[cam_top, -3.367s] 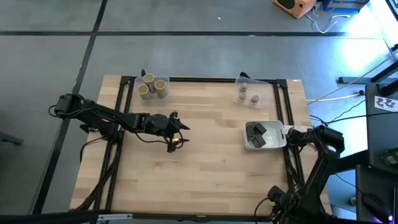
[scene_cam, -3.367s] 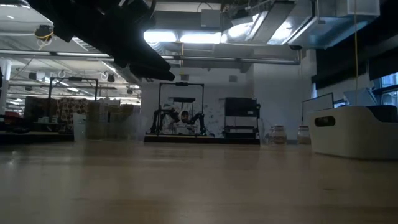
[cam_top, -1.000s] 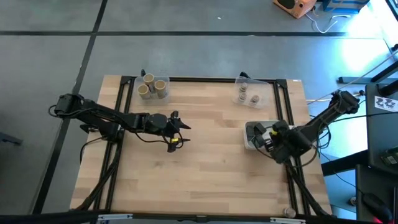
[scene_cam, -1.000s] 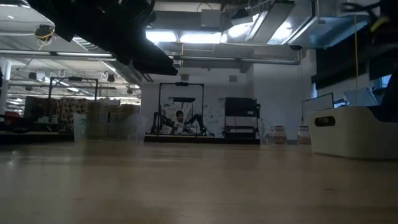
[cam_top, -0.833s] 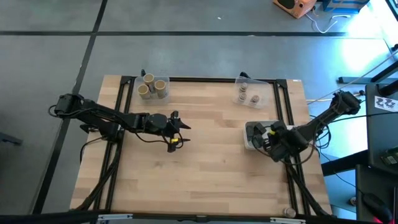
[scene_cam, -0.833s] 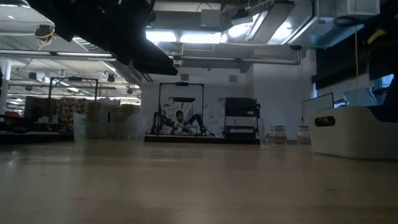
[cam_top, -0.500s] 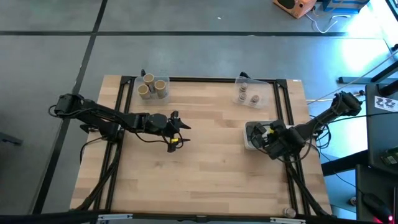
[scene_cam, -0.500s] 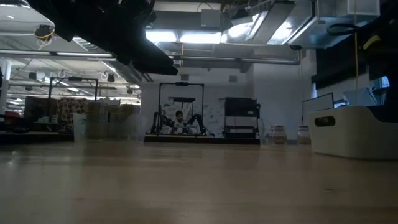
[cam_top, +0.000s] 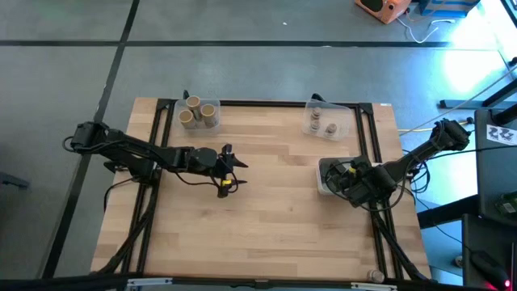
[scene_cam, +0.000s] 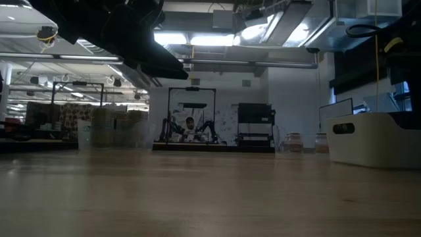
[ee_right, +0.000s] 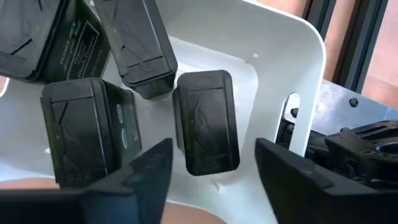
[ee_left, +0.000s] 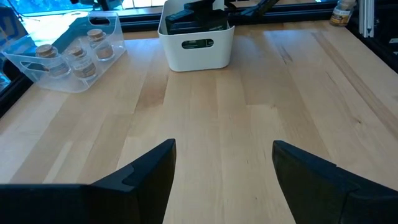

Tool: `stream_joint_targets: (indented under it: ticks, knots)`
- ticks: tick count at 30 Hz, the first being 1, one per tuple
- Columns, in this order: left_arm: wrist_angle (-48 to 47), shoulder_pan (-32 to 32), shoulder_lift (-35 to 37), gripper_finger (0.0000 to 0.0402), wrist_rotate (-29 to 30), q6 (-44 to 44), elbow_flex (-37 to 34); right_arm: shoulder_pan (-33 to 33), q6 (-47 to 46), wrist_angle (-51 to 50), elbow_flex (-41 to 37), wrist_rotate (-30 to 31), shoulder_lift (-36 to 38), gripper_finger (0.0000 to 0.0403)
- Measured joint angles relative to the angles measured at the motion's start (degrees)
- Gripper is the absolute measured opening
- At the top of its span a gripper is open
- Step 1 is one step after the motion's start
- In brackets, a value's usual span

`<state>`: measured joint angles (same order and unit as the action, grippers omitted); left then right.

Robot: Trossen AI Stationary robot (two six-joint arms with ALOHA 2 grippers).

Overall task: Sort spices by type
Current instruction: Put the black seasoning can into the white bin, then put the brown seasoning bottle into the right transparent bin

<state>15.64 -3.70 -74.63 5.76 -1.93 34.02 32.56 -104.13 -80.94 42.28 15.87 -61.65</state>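
Observation:
Several dark grey boxy packs (ee_right: 205, 121) lie in the white dish (cam_top: 325, 187) at the table's right. My right gripper (ee_right: 214, 165) hangs open just above them, one finger on either side of one pack, touching nothing; in the high view it (cam_top: 341, 173) covers most of the dish. Tan cylinders (cam_top: 196, 112) stand in a clear tray at the far left. Cork-capped jars (cam_top: 321, 123) stand in a clear tray at the far right. My left gripper (cam_top: 233, 167) waits open and empty above the table's middle left.
Bare wooden table lies between the two arms and toward the near edge. The dish's white wall (scene_cam: 375, 139) with a handle slot stands at the right in the low view. The left wrist view shows the dish (ee_left: 196, 37) and the jar tray (ee_left: 68, 56) ahead.
My right gripper has moved well toward the table's far edge, from the near right corner to over the white dish, and it stays open. The packs have kept their places.

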Motion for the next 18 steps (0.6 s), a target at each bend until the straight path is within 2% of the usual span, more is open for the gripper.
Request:
stream_joint_targets:
  ticks: [3,7,13,18]
  knots:
    - [0.0,0.0,0.0,0.0248,0.0,0.0,0.0,0.0,1.2,-0.8,1.1,-0.4,0.0,0.0253]
    - [0.0,0.0,0.0,0.0248,0.0,0.1,0.0,0.1,5.8,-0.1,7.3,-0.8,0.0,0.0276]
    - [0.0,0.0,0.0,0.0248,0.0,0.6,0.0,1.1,13.8,16.6,12.9,-7.4,-2.3,0.0280]
    - [0.0,0.0,0.0,0.0248,0.0,0.6,0.0,5.7,13.7,28.8,13.1,-15.4,-7.9,0.0280]
